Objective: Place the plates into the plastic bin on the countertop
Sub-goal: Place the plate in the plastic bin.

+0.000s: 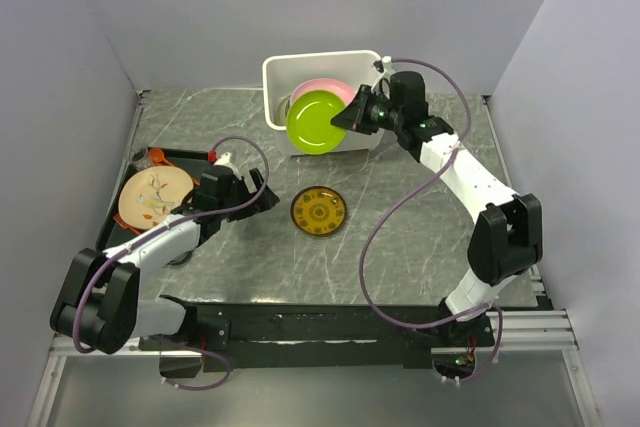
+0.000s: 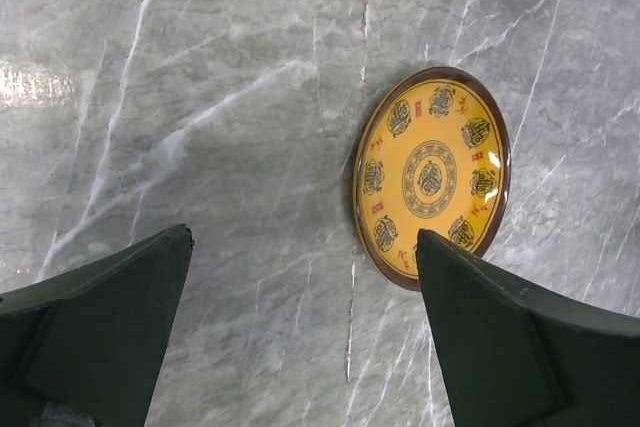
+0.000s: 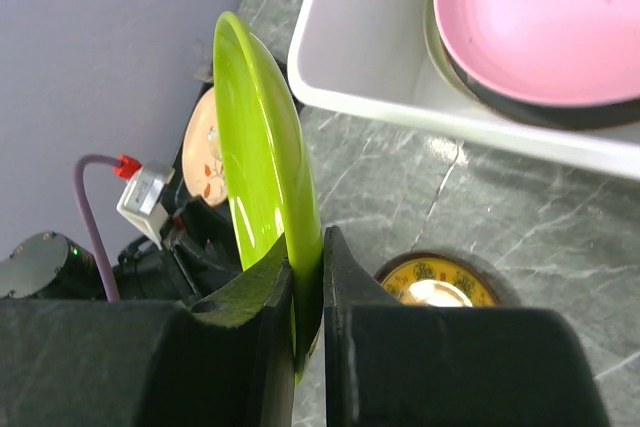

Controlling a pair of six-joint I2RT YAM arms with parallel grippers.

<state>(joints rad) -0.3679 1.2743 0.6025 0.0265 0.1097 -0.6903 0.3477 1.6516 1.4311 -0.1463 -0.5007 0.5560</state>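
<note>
The counter [image 1: 430,187] is a dark grey, marble-look surface with white veins. 3 things rest directly on it. A white plastic bin [image 1: 320,55] sits at the far edge. A yellow plate [image 1: 318,211] with dark round motifs lies flat near the middle, well apart from the bin. A black tray [image 1: 113,227] sits along the left side.

The lime green round plate [image 1: 315,124] hides much of the pink round plate [image 1: 335,87] and the front wall of the white rectangular plastic bin [image 1: 320,56]; the right wrist view crops that pink plate.
</note>
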